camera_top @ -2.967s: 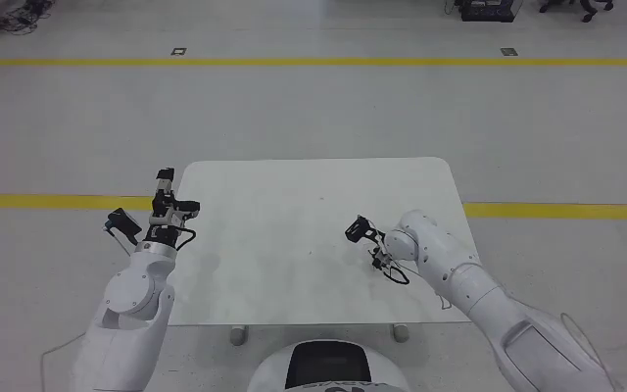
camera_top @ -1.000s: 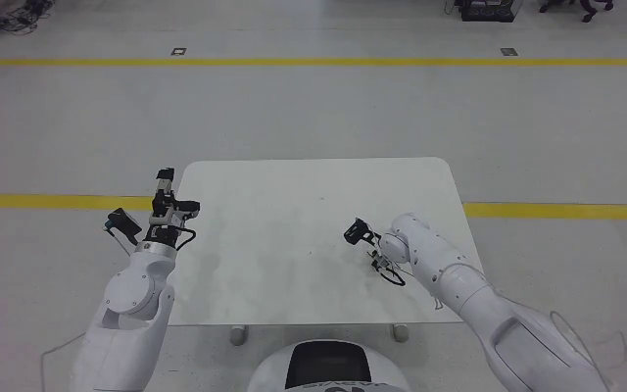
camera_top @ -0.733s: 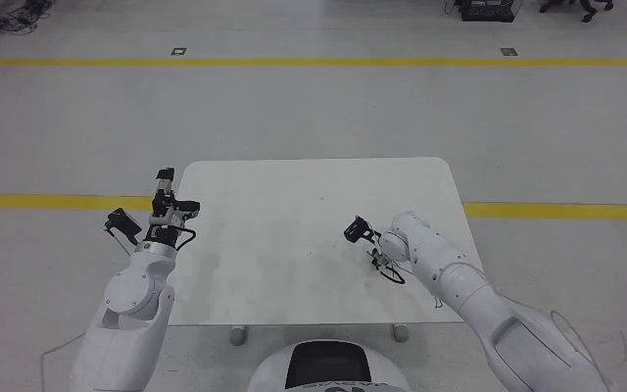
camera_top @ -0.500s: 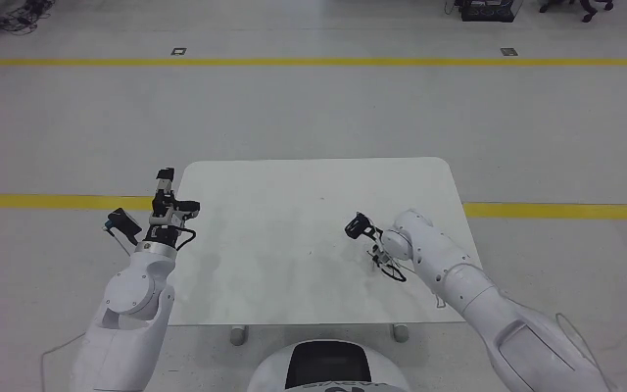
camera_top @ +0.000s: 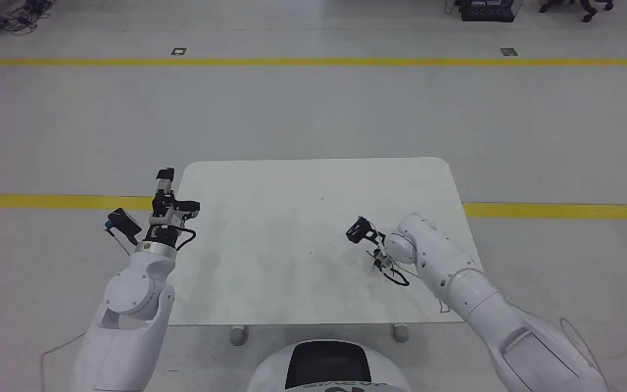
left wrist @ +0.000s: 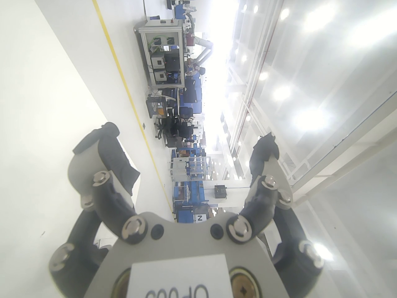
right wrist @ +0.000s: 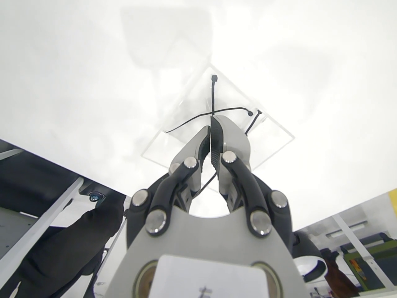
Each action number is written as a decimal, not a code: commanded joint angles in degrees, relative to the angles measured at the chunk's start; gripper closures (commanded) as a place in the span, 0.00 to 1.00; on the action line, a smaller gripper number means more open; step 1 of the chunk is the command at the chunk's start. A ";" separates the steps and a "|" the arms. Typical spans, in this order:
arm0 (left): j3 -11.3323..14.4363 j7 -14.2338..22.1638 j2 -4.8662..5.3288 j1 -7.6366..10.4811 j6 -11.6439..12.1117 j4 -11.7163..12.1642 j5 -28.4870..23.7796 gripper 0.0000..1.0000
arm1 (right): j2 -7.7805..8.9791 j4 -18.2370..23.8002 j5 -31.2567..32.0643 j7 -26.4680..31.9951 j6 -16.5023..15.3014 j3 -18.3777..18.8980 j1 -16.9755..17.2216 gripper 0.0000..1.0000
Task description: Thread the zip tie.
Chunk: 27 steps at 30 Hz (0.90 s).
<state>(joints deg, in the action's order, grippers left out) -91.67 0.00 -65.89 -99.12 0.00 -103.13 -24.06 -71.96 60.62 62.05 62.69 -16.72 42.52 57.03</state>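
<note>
**Step: zip tie pickup. Not gripped or threaded yet.**

- Table (camera_top: 294, 196): white, with one arm at each side of it.
- Left arm (camera_top: 137, 284): at the table's left edge, well apart from the work. The left gripper (left wrist: 186, 134) points up and out toward the room. Its fingers are wide apart with nothing between them.
- Right arm (camera_top: 451, 269): bent in over the right part of the table, wrist tipped down. The right gripper (right wrist: 211, 122) sits low over a clear tray (right wrist: 273, 144) that lies flat on the table.
- Zip tie (right wrist: 213, 97): black, and the right gripper's fingers are shut just over its strap. Its head (right wrist: 214, 79) sticks out past the fingertips over the tray. The strap seen between the fingers is the tail of the tie at the right, passing beneath the gripper. I can't tell whether the first tie is lifted or touching the tray.
- A second tie (right wrist: 186, 123) crosses the first one right at the fingertips. A third tie (right wrist: 253, 121) lies just beside them on the tray.

My read is that this is an early step: no tie is secured yet, and the loop is not closed.

The next move calls for gripping a tie and lifting it clear without dragging the crossing tie along. The left gripper then has to come in and take one end, since the tail must be aimed into the small head slot. A mid-strap grip would leave both ends free and floppy. Expect a regrip close to the tip for control.
</note>
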 commanded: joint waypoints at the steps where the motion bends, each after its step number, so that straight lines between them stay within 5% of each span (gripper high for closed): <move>1: 0.00 0.00 0.00 0.00 0.00 0.00 0.00 0.00 | -0.16 -0.57 -0.11 -0.27 -0.20 -0.23 -0.20 0.92; 27: 0.00 0.00 0.00 0.00 0.00 0.00 0.00 0.00 | -2.28 -6.93 0.17 -3.56 -1.06 -2.61 -2.77 0.89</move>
<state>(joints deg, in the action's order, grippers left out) -91.67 0.00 -65.89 -99.12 0.00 -103.13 -24.06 -74.19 53.81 62.15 59.20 -17.78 39.96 54.32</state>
